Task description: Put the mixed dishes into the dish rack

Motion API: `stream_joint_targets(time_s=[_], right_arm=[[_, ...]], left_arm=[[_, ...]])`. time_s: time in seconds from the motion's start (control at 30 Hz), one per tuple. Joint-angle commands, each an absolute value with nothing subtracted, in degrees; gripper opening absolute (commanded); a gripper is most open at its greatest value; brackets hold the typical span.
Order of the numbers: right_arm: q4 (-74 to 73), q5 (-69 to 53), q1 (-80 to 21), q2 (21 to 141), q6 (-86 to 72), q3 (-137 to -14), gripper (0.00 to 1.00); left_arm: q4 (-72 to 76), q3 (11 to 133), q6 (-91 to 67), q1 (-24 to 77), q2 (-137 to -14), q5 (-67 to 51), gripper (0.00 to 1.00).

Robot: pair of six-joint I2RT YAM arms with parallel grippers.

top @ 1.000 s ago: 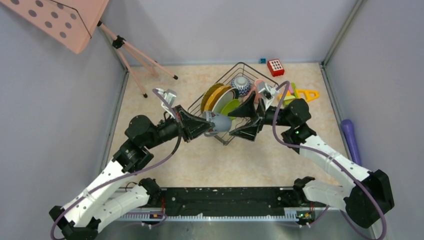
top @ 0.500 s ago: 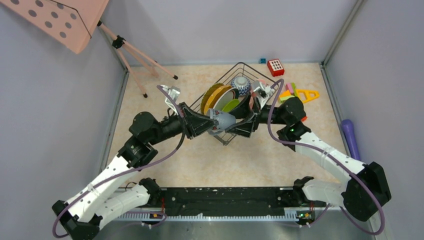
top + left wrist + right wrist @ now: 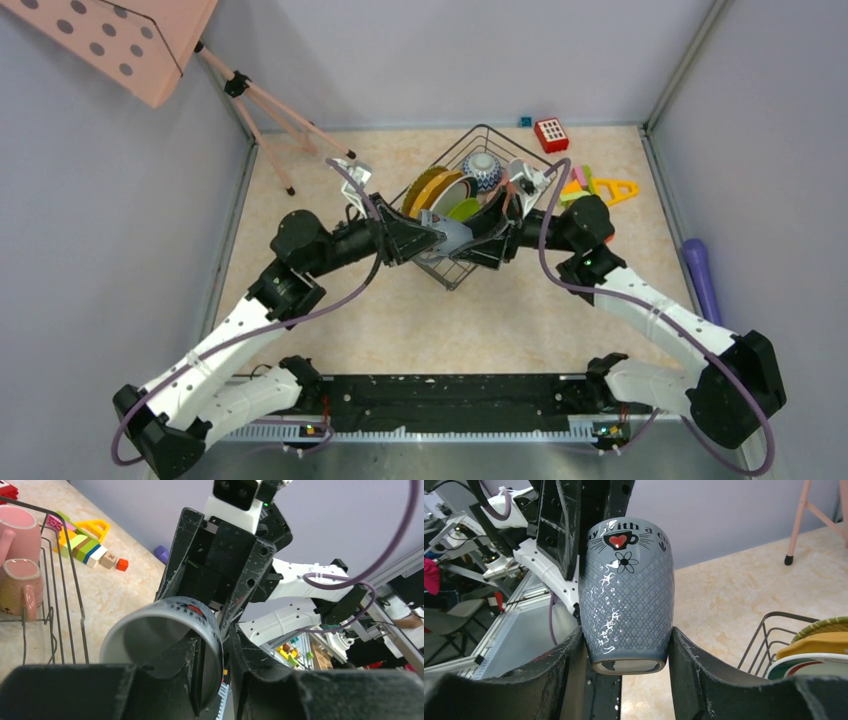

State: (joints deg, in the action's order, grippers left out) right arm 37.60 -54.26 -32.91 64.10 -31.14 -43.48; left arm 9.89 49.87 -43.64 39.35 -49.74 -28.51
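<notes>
**Item 1, grey mug** (image 3: 452,236): patterned, printed with a red heart and a cup. It is held off the table (image 3: 400,320) above the near part of the dish rack (image 3: 455,272), lying roughly level between the two arms.

**Item 2, left end effector** (image 3: 212,637): at the rack's left side. It is opening to let go of the mug's rim, with one finger inside the mouth and one outside.

**Item 3, right end effector** (image 3: 626,652): at the rack's right side. It is part-closed to the mug's width, and its two fingers (image 3: 571,670) lie against opposite sides of the mug near the base.

**Item 4, rack contents:**
- yellow ribbed plate (image 3: 424,190), on edge at the rack's left side
- white plate with dark green rim (image 3: 446,193), beside the yellow plate
- lime-green plate (image 3: 463,209), next inward
- patterned bowl (image 3: 482,168), at the far end
- two pink mugs (image 3: 19,530), in the right part

**Item 5, off the rack:**
- toy blocks (image 3: 85,542), on the table right of the rack
- purple cylinder (image 3: 700,275), well right of the rack
</notes>
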Motion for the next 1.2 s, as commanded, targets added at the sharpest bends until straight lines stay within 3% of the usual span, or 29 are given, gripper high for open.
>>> stream_joint_targets(time_s=[0.0,0.2,0.47,0.6,0.77,1.17], right_arm=[[34.8,-48.4,-33.8,61.1,-25.8,-43.3,0.00],[25.5,-46.9,-32.5,60.4,-17.0,-44.2,0.00],[23.6,-52.1,-27.9,66.3,-14.2,-46.6,0.00],[21.5,-47.8,-27.9,66.8,-10.4,-46.9,0.00],[6.2,-46.0,-27.9,66.4,9.0,-51.2,0.00],[-28.0,-39.1,-29.4,74.7,43.8,-68.7,0.00]], left_arm=[[8.4,53.9,-40.8,39.9,-52.3,-29.9,0.35],[0.9,55.7,-38.1,39.8,-51.0,-25.6,0.59],[-14.1,57.9,-33.9,39.6,-44.0,-10.7,0.89],[-21.6,60.9,-32.4,39.7,-41.6,-2.6,0.91],[-24.8,59.5,-32.2,39.7,-39.0,5.4,0.91],[-29.2,57.0,-32.2,39.7,-36.9,6.5,0.90]])
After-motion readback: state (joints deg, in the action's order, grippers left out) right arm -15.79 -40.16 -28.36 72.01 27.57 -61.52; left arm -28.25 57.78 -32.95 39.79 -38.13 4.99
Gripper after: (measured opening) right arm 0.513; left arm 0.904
